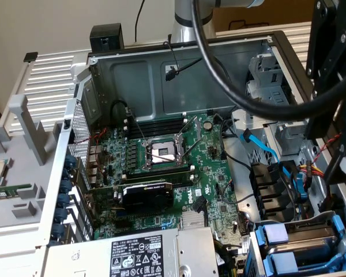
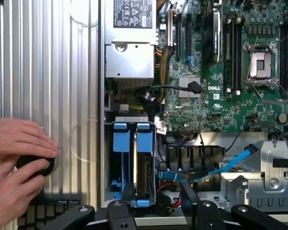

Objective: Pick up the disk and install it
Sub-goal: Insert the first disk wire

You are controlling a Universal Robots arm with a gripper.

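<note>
Open PC case [image 1: 179, 69] is lying on its side, insides facing up. Beige wall [image 1: 46, 23] is running behind it. Ribbed silver panel [image 1: 46, 75] is lying at the exterior view's left, with grey plastic brackets [image 1: 23, 127] sitting on it.

Counting:
- 1 robot arm [image 1: 184, 20] is standing behind the case.
- 1 thick black cable [image 1: 230, 75] is looping across the case.
- 1 green motherboard [image 1: 213, 173] is carrying 1 bare CPU socket [image 1: 161, 153] and 1 black graphics card [image 1: 147, 196].
- 1 silver power supply [image 1: 184, 251] is sitting at the exterior view's bottom edge.
- 1 blue data cable [image 1: 259, 147] is trailing toward the exterior view's right.
- 2 blue-framed trays are sitting side by side in the drive bay [image 2: 129, 118], next to the power supply.

The disk [image 2: 145, 139] is sitting edge-on in that bay as the tray nearer the motherboard, just beside the other blue tray [image 2: 122, 136]. Its label is not readable from here.

2 person's hands [image 2: 19, 143] are resting on a ribbed silver sheet [image 2: 48, 72] beside the case and closing around 1 black round part [image 2: 36, 165].

The hand [image 2: 158, 191] is hovering over the drive bay with its fingers spread wide, gripping nothing.
</note>
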